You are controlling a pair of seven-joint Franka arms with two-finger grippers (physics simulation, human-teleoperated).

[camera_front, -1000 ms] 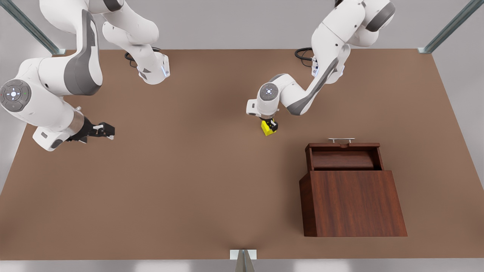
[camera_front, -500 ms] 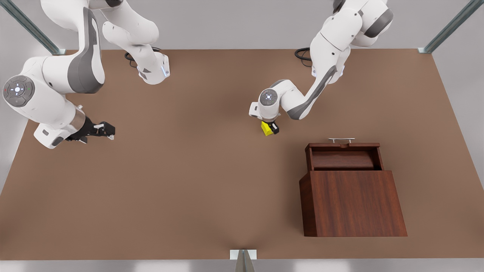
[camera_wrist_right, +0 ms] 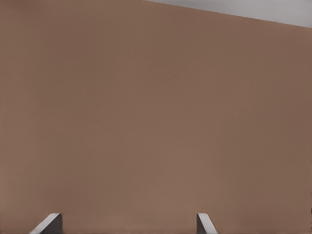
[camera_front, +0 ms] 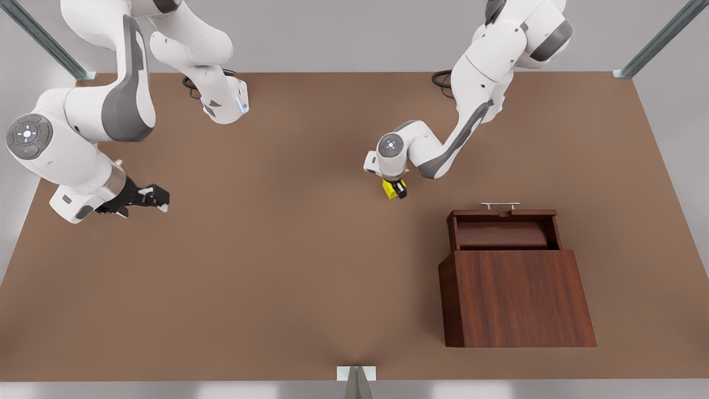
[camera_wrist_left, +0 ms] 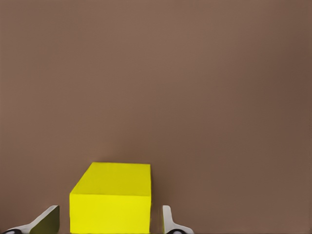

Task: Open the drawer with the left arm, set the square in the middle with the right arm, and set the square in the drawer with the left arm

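Observation:
The square [camera_front: 391,189] is a small yellow cube resting on the brown tabletop near the middle [camera_front: 332,221]. My left gripper [camera_front: 396,190] reaches down over it from the arm on the front view's right. In the left wrist view the square [camera_wrist_left: 111,197] sits between the open fingers [camera_wrist_left: 48,220], with a narrow gap on each side. The drawer [camera_front: 501,233] stands pulled out of the wooden cabinet [camera_front: 515,299], its silver handle [camera_front: 500,205] facing the arms; its tray holds nothing. My right gripper [camera_front: 159,198] hovers open at the front view's left, with its fingertips [camera_wrist_right: 51,222] over bare table.
The cabinet occupies the table's near right in the front view. Both arm bases [camera_front: 224,102] stand along the far edge. A small metal bracket [camera_front: 356,374] sits at the middle of the near edge.
The left arm's wrist has sunk a little closer onto the square, which has stayed in place. The right arm shifted only slightly.

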